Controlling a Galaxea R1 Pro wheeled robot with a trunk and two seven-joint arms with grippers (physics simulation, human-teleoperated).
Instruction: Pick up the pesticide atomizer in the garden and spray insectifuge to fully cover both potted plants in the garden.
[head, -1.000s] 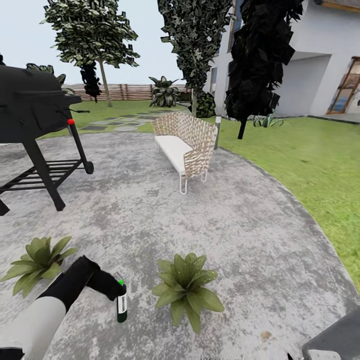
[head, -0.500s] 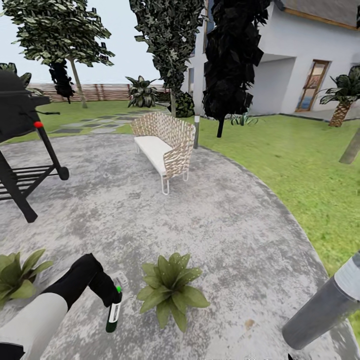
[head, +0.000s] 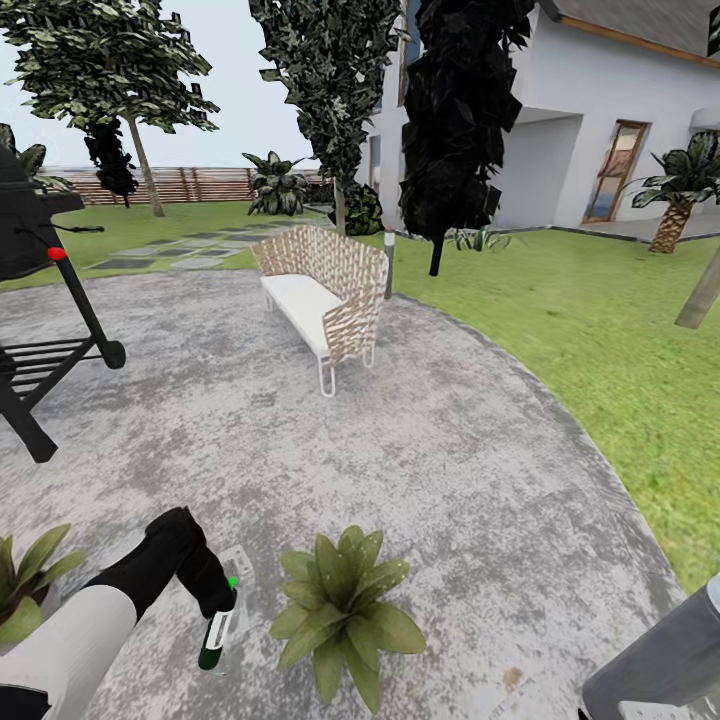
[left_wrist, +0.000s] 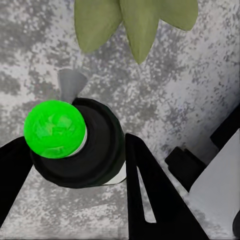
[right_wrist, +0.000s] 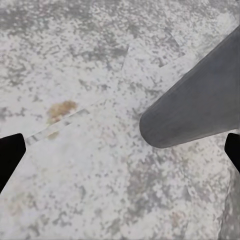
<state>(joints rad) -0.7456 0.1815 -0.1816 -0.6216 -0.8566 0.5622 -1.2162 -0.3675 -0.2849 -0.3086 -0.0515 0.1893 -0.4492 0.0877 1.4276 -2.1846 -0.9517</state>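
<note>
Atomizer (head: 213, 640) gripped in left pincer (head: 218, 612), dark bottle tilted over grey patio (head: 440, 470), just beside a potted plant (head: 345, 612); second plant (head: 25, 590) at patio's left edge. Right pincer (right_wrist: 120, 150): fingertips spread wide, empty.

We have bare stone patio (head: 440, 470) open ahead, as far as the woven bench (head: 322, 290). One potted plant (head: 345, 610) sits just beside our left gripper (head: 218, 612), another (head: 28, 590) to its outer side. The black grill (head: 40, 300) blocks the far left.
</note>
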